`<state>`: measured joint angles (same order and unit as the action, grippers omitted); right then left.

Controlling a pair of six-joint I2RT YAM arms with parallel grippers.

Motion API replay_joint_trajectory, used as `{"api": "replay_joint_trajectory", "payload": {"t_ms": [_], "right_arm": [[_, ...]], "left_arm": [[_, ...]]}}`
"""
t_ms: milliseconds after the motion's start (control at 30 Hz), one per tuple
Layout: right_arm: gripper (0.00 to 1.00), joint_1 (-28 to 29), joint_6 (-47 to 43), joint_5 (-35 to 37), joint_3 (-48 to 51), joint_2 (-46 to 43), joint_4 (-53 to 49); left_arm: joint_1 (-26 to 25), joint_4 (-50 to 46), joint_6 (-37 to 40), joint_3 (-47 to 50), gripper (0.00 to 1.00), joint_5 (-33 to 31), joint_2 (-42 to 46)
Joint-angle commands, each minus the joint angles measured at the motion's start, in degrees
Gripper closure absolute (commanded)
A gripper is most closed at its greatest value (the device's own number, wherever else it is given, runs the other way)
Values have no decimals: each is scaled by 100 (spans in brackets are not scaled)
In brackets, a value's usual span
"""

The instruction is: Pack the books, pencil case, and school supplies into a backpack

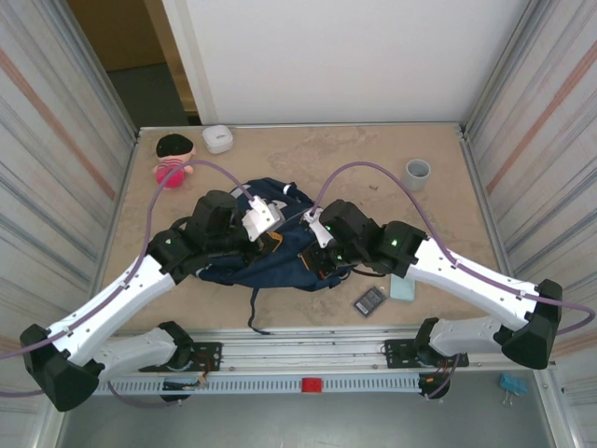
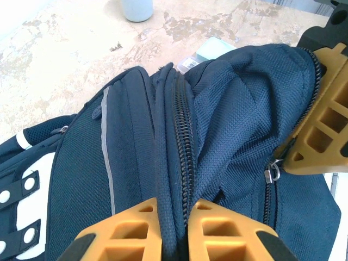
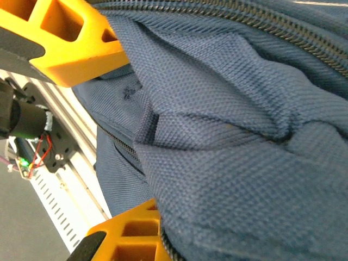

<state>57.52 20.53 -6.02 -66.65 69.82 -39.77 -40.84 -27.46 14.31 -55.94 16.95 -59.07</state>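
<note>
My left gripper (image 2: 174, 232) is closed on the backpack (image 2: 234, 125). In the left wrist view its two orange fingers (image 2: 133, 235) pinch a thick fold of the navy fabric. The fold stands up between them, and a closed zipper (image 2: 185, 147) runs along it. To the left of this fold I see a thin pale stripe (image 2: 107, 157) and white patches (image 2: 19, 190) on the front of the backpack.

My right gripper (image 3: 142, 136) is also clamped on the backpack. In the right wrist view the navy fabric hides one of its orange fingers (image 3: 70, 38), and the other shows below. From the left wrist view, one of these fingers presses on the fabric at the right edge, just beside a small metal zipper pull (image 2: 272, 173).

In the top view the backpack lies in the middle of the table (image 1: 373, 154), between my two arms, and both grippers meet over its near part.

The pencil case (image 1: 403, 289) lies flat on the table to the right of the backpack, near the front edge, partly under my right arm. Just beside it, on its left, lies the dark grey rectangle with a gridded face (image 1: 369, 300); I cannot tell if the two touch.

A grey cup (image 1: 417, 173) stands upright in the far right part of the table. A white rounded box (image 1: 217, 138) sits at the far edge, and a doll (image 1: 173, 159) with black hair lies near it on the left.
</note>
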Motion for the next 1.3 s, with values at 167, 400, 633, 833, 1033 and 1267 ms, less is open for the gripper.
{"api": "replay_joint_trajectory", "payload": {"t_ms": [167, 400, 633, 833, 1033, 1267], "right_arm": [[80, -104, 143, -654, 26, 175, -168], [99, -150, 118, -323, -55, 48, -411], [100, -548, 181, -1374, -197, -189, -503], [100, -978, 496, -2803, -292, 74, -470], [100, -1214, 605, -3292, -344, 19, -325], [100, -1246, 568, -3628, -306, 12, -400]], "left_arm": [[24, 395, 33, -338, 100, 113, 89], [23, 264, 227, -323, 100, -52, 102], [21, 14, 593, -68, 57, -287, 167], [-751, 141, 1269, 331, 39, 370, 692], [-1737, 175, 1520, 615, 40, -539, 394], [-1777, 1428, 1186, 977, 52, -1686, 5]]}}
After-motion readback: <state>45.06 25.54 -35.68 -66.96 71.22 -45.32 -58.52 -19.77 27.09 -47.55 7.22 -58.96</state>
